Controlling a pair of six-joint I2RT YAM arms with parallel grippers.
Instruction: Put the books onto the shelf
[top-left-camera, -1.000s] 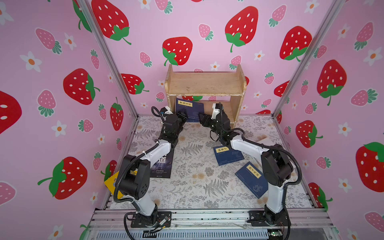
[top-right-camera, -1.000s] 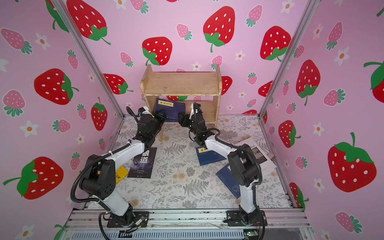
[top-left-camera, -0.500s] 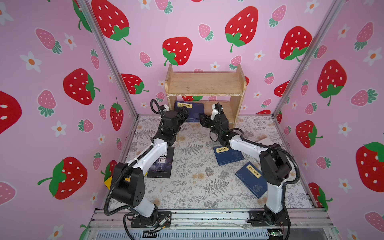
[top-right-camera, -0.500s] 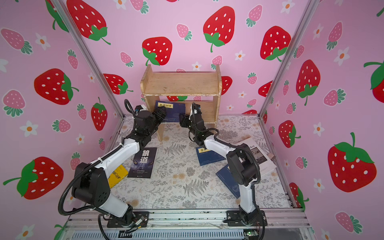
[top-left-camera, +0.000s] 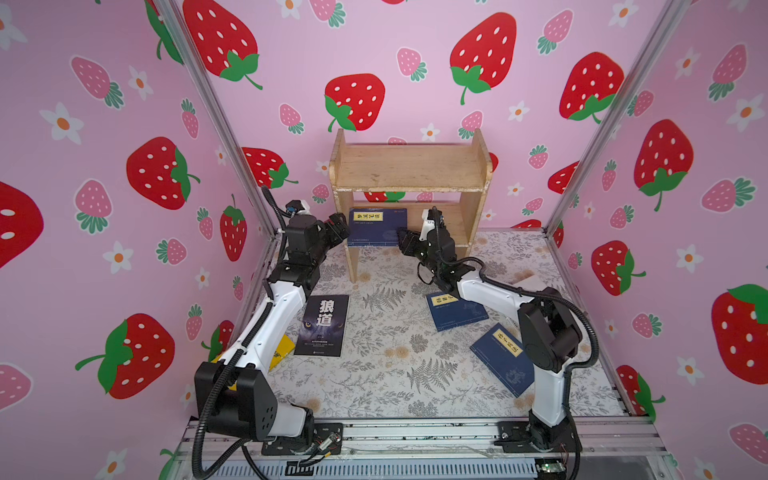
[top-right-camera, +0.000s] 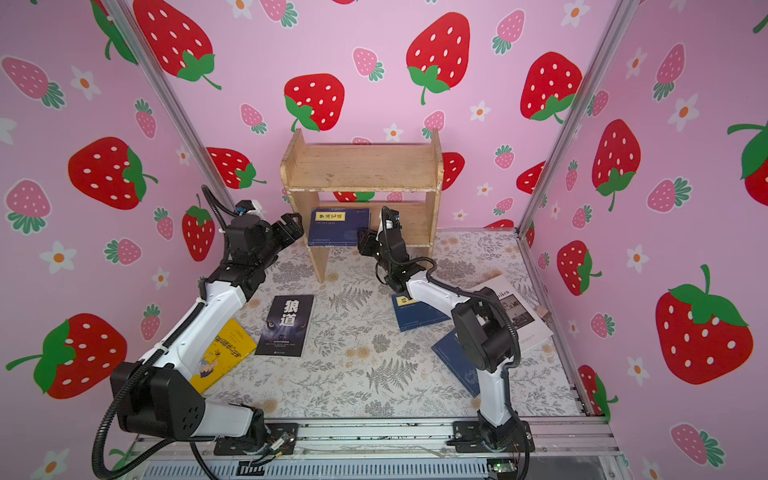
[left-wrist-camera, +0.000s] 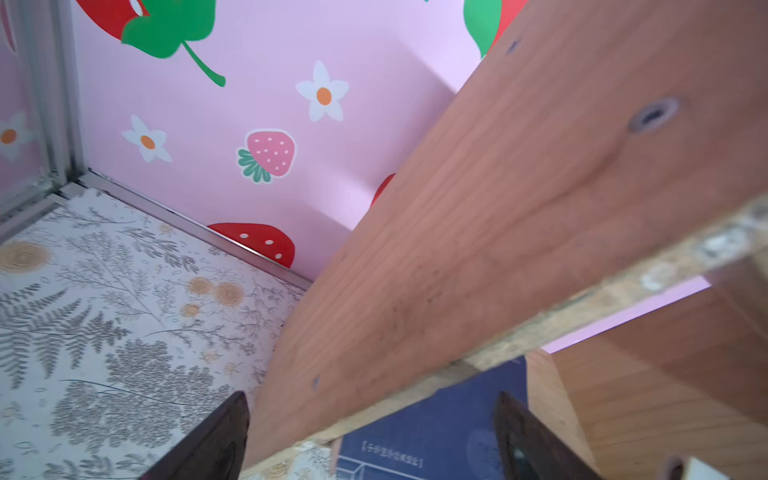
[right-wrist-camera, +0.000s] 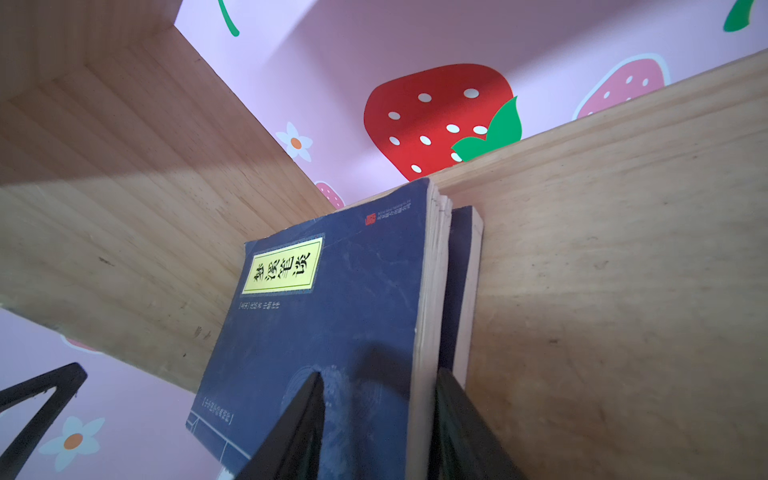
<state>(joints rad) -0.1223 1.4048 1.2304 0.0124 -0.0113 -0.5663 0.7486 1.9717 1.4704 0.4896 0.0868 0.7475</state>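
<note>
Status: left gripper (left-wrist-camera: 372, 395) is spread wide and empty. Its two fingers stand either side of the front edge of the side panel of the shelf (top-left-camera: 409, 166).

Right gripper (right-wrist-camera: 378, 374) is at the lower tier. One finger is over the cover of the top navy book (top-left-camera: 377, 226), the other is against its page edge. Jaws are partly closed. I cannot tell if the pads actually press the book; a shadow on the cover hints at a gap.

That book lies flat on the lower tier, label up, on a second navy book (right-wrist-camera: 463, 291). Its near edge is about at the tier's front lip. The upper tier is bare.

On the floor:
- black book (top-left-camera: 324, 326)
- yellow book (top-right-camera: 220, 353), partly under the left arm
- two navy books (top-left-camera: 455, 309) (top-left-camera: 503, 359)
- white book (top-right-camera: 515, 316), by the right arm's elbow

Handling judgement:
- The navy volumes look like thin paperbacks: light, limp, with covers likely a bit slick.
- A pinch at one corner would probably let the book droop or fan open.
- A better hold is deep over the fore edge near its middle, cover and pages together.
- Pushing the flat book inward along the tier looks safer than lifting it.
- The white book looks the thickest and probably the heaviest, so grip it near the spine.
</note>
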